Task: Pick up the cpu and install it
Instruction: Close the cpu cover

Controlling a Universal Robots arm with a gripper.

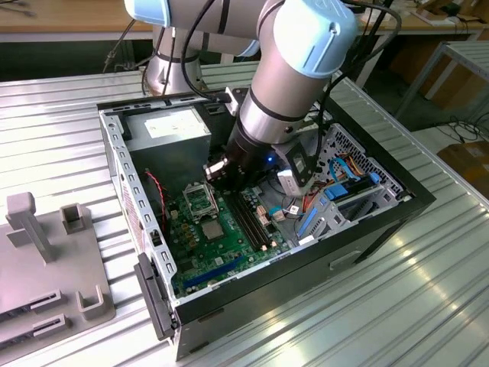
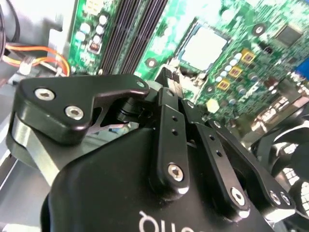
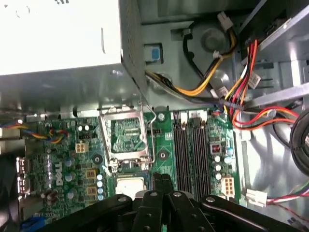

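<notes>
The cpu (image 3: 130,185), a small silver-grey square, lies flat in its socket on the green motherboard (image 1: 206,248); the second wrist view has the cpu (image 2: 205,46) just beyond the fingertips. The socket's metal load plate (image 3: 126,136) stands swung open beside it. My gripper (image 3: 161,178) hangs low inside the open computer case, close above the board and right beside the cpu, between it and the memory slots. Its black fingers are shut together with nothing visible between them in both wrist views. The exterior view has the gripper (image 1: 216,174) over the socket area.
A silver power supply (image 3: 58,43) fills the case's back corner. Black memory slots (image 3: 193,145) run beside the socket. Coloured cable bundles (image 3: 231,92) and a drive bay (image 1: 348,191) crowd the exterior view's right. A grey fixture (image 1: 46,260) stands on the ribbed table (image 1: 344,321).
</notes>
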